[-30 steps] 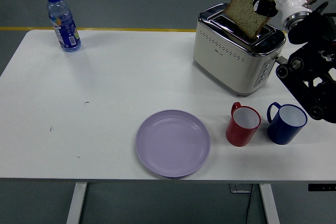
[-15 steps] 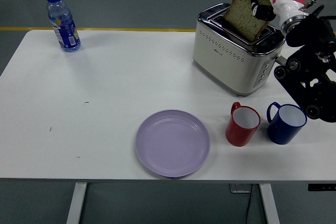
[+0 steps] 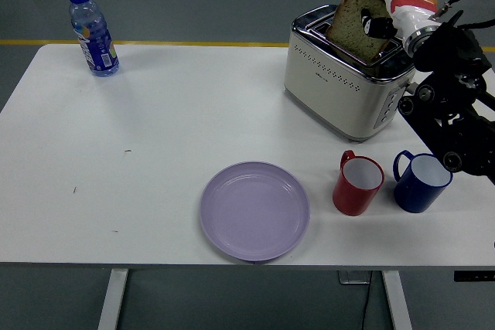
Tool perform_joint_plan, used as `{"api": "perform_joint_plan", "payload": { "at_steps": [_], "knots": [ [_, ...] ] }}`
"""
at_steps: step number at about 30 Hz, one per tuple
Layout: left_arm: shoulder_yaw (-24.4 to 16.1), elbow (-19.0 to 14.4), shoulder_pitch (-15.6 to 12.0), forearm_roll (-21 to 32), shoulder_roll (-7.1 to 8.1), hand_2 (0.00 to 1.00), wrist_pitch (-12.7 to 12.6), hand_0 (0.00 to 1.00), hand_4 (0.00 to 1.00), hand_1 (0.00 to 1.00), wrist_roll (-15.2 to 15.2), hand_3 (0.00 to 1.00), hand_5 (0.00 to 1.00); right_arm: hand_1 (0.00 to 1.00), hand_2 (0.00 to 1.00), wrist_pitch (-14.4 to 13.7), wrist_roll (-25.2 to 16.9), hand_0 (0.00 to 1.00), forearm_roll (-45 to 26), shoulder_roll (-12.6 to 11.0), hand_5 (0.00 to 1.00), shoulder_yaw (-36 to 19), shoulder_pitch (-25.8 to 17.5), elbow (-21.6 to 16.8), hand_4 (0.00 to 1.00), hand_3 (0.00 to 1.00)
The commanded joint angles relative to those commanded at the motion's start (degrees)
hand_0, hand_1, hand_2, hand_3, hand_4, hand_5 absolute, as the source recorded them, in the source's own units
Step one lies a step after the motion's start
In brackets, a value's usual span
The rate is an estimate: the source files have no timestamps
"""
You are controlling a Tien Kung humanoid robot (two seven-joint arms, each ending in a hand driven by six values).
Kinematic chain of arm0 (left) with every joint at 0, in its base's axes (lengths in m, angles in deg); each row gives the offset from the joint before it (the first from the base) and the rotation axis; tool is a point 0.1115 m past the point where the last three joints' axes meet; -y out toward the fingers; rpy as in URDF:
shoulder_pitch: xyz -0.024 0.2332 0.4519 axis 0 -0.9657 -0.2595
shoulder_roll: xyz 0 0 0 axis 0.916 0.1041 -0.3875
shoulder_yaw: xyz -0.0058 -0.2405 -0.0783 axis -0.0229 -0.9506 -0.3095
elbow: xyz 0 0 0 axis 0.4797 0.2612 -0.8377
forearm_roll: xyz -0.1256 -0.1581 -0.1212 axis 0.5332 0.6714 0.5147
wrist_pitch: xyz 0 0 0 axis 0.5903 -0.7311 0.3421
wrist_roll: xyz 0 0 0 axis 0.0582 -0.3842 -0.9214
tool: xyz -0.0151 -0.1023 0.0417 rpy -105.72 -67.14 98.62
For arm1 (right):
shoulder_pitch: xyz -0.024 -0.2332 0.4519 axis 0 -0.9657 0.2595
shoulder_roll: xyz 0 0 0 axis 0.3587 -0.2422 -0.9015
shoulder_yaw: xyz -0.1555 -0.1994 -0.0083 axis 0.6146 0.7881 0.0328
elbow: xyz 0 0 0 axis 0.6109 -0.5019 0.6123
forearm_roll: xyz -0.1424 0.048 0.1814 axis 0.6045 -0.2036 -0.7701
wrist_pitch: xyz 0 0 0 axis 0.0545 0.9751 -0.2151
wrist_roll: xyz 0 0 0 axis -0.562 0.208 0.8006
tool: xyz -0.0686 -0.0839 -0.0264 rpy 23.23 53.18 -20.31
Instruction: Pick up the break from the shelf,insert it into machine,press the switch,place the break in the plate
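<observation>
Bread slice | lower part in toaster slot, tilted | right hand fingers pinching its upper edge | judged light, soft, crumbly: grip gently by top crust | plate waiting, well apart

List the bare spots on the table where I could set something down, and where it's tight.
Free: the wide left half between the water bottle and the purple plate, and the middle strip between plate and toaster. Crowded: the right side, where the red mug, blue mug and right hand holding the bread cluster.
</observation>
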Motion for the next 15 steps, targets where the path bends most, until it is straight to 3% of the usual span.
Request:
{"api": "perform_joint_plan", "payload": {
  "at_steps": [1, 2, 15],
  "knots": [
    [0.0, 0.0, 0.0, 0.0, 0.0, 0.433, 0.0, 0.607, 0.331, 0.461, 0.0, 0.565, 0.949, 0.698, 0.804, 0.0, 0.0, 0.743, 0.0, 0.0, 0.12, 0.0, 0.0, 0.0, 0.738, 0.822],
    [0.0, 0.0, 0.0, 0.0, 0.0, 0.433, 0.0, 0.607, 0.328, 0.461, 0.0, 0.564, 0.948, 0.759, 0.894, 0.0, 0.0, 0.794, -0.1, 0.0, 0.142, 0.0, 0.0, 0.0, 0.77, 0.901],
    [0.2, 0.0, -0.1, 0.1, 0.0, 0.435, -0.1, 0.607, 0.327, 0.461, 0.0, 0.565, 0.947, 0.774, 0.909, -1.9, -0.9, 0.808, -0.7, -0.9, 0.174, -1.1, -0.6, -2.1, 0.805, 0.906]
  ]
}}
